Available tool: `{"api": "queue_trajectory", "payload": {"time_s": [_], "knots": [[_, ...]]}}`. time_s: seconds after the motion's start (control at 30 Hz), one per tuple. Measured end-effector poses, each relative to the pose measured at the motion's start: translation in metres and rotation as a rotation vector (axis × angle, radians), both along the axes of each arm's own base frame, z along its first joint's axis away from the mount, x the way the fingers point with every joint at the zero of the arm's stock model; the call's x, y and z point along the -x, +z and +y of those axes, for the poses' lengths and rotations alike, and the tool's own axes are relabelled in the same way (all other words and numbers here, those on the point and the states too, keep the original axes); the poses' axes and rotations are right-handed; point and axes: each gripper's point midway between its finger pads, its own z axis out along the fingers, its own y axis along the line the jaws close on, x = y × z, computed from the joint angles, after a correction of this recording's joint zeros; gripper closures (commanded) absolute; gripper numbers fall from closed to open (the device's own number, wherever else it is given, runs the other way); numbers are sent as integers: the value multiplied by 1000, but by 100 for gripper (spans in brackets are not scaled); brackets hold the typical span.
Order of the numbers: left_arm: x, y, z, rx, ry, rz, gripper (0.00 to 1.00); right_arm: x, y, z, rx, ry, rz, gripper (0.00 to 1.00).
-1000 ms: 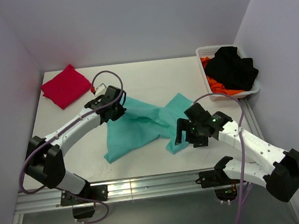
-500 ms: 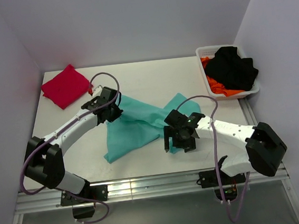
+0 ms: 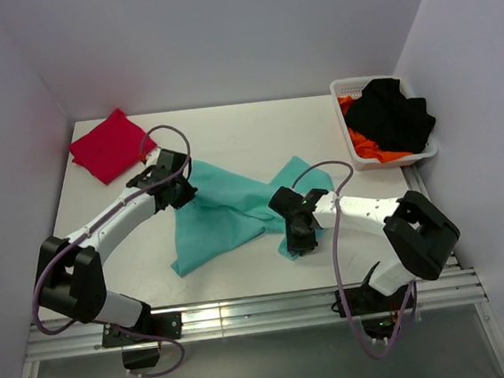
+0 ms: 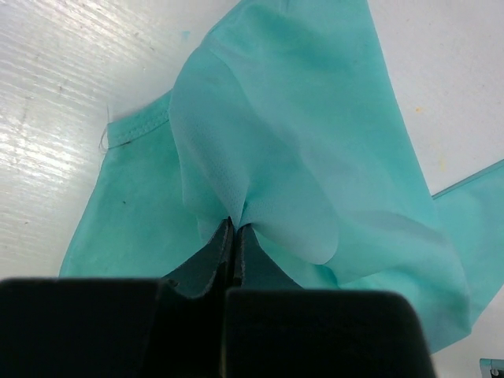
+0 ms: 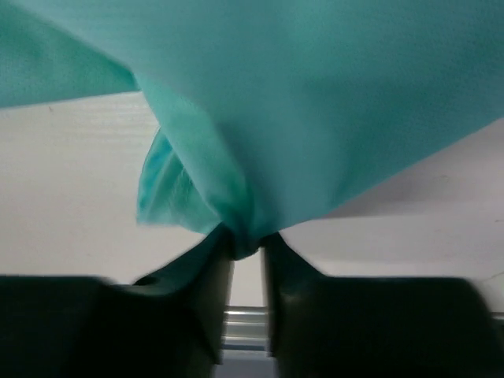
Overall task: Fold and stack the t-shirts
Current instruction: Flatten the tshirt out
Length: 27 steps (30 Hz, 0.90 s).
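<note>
Looking from the top cam, we see the teal t-shirt [image 3: 223, 214] crumpled mid of the table [image 3: 256, 135], the red t-shirt [image 3: 109, 146] flat at 10 o'clock, and a basket [image 3: 339, 87] w/ dark cloth [image 3: 392, 113] at 2 o'clock. The left gripper [image 3: 179, 191] is at the teal t-shirt's 10 o'clock corner, the right gripper [image 3: 298, 236] at its 4 o'clock edge.

Left wrist cam: we see the left gripper [image 4: 235, 228] clamped tight on a teal fold.

Right wrist cam: we see the right gripper [image 5: 246, 236] narrow, pinching bunched teal cloth.

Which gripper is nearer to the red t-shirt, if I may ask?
Left. The left gripper, shut on the teal t-shirt, sits just right of the red t-shirt; the right gripper grips the same shirt much farther right.
</note>
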Motion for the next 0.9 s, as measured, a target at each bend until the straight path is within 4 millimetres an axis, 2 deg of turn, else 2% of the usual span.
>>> {"api": "queue_trajectory", "payload": {"time_s": [0.03,0.07,0.27,0.33,0.4,0.47,0.53,0.57,0.6,0.7,0.8,0.9], "knots": [[0,0,2,-1,3,1,100,-1,-1,0,7,3,0,97],[0,-1,4,-1,5,1,100,-2,-2,-1,14,1,-1,100],[-2,-1,9,-1,0,6,100,-10,3,-3,43,-10,-25,100],[-2,3,10,-1,-1,10,100,-13,11,-6,54,-12,-45,100],[-2,15,10,3,-4,-2,100,-19,31,-9,59,-18,-85,100],[-5,44,9,22,-8,-48,100,-30,65,-9,34,-32,-157,100],[-8,76,8,47,-14,-116,100,-48,119,-7,-28,-55,-281,100],[-9,101,7,68,-21,-169,100,-53,141,-6,-58,-65,-332,100],[-8,124,6,91,-31,-220,100,-58,172,-8,-96,-76,-403,100],[3,188,4,162,-75,-362,100,-56,240,-21,-177,-85,-546,100],[27,232,2,225,-150,-459,100,-40,277,-37,-230,-63,-625,100],[56,265,1,274,-231,-528,100,-18,298,-53,-277,-23,-675,100]]}}
